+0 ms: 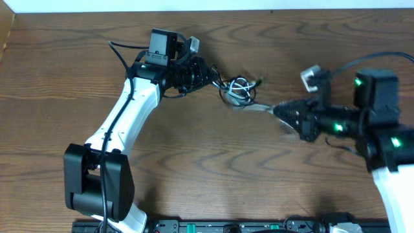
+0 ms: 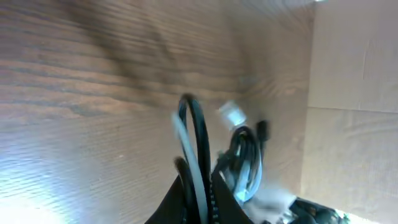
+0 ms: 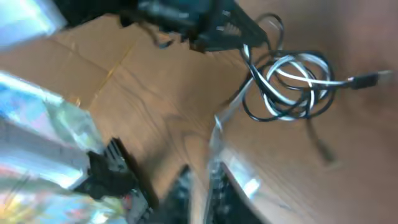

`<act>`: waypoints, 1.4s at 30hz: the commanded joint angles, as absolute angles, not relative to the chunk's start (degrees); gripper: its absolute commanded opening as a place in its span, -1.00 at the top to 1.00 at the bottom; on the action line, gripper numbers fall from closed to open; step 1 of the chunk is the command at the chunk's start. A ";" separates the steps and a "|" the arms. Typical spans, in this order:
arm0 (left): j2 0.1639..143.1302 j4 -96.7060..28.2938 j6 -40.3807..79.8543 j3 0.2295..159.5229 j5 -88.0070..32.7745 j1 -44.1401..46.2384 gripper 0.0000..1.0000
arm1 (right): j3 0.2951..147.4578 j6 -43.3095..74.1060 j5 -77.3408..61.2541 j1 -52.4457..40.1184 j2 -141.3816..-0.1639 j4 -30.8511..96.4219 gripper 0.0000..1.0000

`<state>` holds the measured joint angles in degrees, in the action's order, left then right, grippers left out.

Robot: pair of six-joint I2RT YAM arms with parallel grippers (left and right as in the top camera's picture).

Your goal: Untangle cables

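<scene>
Two thin looped cables, white and black; left gripper pinches them; right gripper blurred, cannot tell.

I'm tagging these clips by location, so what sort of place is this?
Probably a robotics lab bench: a left arm and right arm at a wooden table, with a tangle of cables between them.

Overhead looks straight down on the tabletop; both wrist views sit close, facing the same cables.
</scene>
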<state>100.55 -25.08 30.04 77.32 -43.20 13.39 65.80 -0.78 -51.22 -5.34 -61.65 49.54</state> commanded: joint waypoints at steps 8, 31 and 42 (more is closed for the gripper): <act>100.29 -21.89 26.74 77.80 -47.90 12.99 0.85 | 65.89 2.52 -40.86 -4.75 -54.68 54.92 -0.43; 100.29 -3.46 29.28 77.80 -74.30 16.86 0.85 | 65.89 24.86 -33.80 -6.37 -70.28 43.35 -0.32; 100.29 -2.83 33.19 77.80 -71.22 18.41 0.86 | 65.87 40.58 -34.09 -11.92 -81.08 28.56 -0.26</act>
<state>100.55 -3.60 30.76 77.28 -72.73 17.72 65.80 34.15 -33.45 -9.78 -78.28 31.44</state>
